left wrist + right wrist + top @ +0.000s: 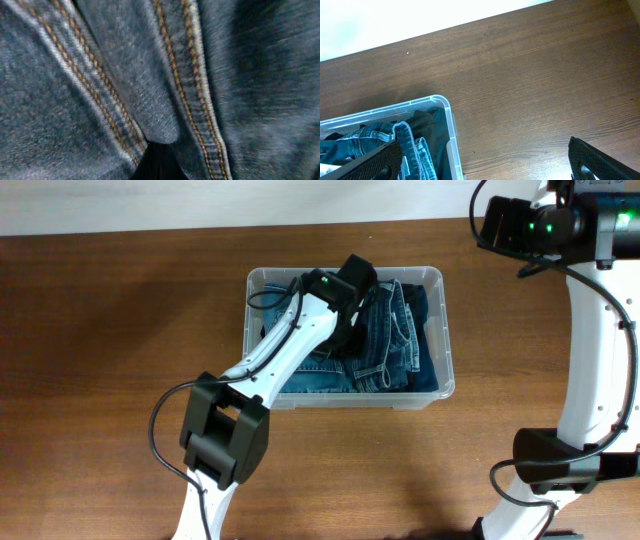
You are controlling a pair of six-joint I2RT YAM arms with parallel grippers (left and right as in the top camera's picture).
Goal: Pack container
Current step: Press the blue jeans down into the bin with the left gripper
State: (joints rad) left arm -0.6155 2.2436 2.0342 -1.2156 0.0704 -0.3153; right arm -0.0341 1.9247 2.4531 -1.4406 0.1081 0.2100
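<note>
table: brown wood. the container sits mid-table toward the far edge, long side running l-r, prob so both arms can reach it.

it's nearly full of jeans: flat-ish denim on the left, a rumpled heap on the right half. that heap is prob why the left arm is in there.

left arm comes in from near-left, diag across the table, w/ the left gripper pushed down into the denim near the container's middle. its cam is so close it shows only fabric: an orange-stitched seam and a dark sliver at the bottom edge, maybe a finger, can't say. jaws: can't tell whether they pinch cloth or just press. my read is it's tucking the pile down below the rim.

right arm is parked far right, likely to keep out of the way. right gripper hangs over bare wood just right of the container's far-right corner, fingers spread wide, nothing between them.

risk: denim snags on the left gripper when it lifts and a leg drags over the rim.
</note>
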